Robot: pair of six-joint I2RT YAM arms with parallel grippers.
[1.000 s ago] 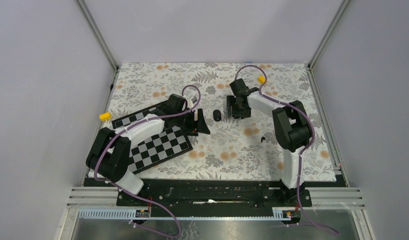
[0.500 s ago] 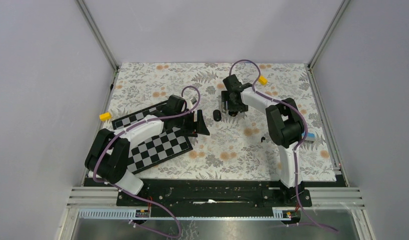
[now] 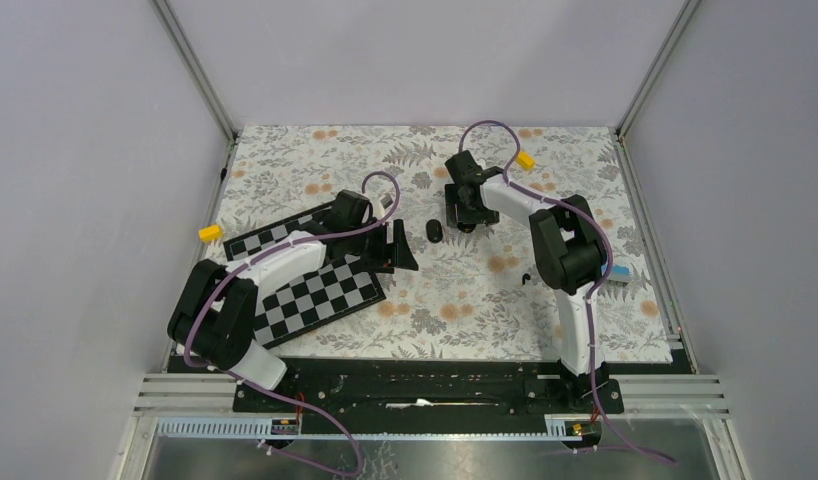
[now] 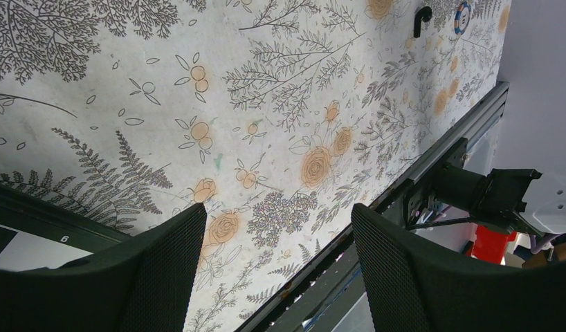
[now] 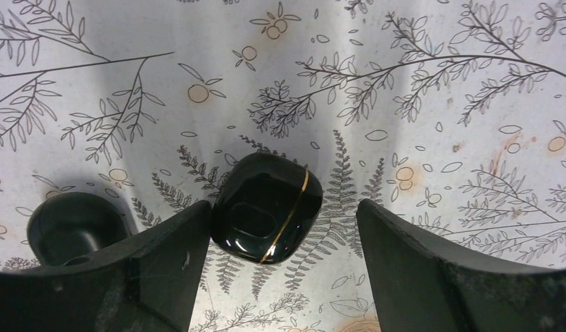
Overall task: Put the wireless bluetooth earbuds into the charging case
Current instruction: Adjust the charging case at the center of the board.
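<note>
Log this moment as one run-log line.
right fingers: open, straddling charging case | left fingers: open, empty | earbud: loose on floral mat, not inserted

The left gripper (image 4: 279, 232) was open, held above the bench near its middle; the right gripper (image 5: 284, 218), jaws apart, pointed down toward the far edge.

I count two black rounded cases: one glossy case (image 5: 266, 207) with a gold seam and one matte case (image 5: 71, 228). I see one small black earbud (image 4: 422, 16). There are two yellow blocks (image 3: 211, 232) (image 3: 524, 159), one checkered board (image 3: 270, 235) (image 3: 325, 292), and one small blue thing (image 3: 619, 272) that I cannot name.
</note>
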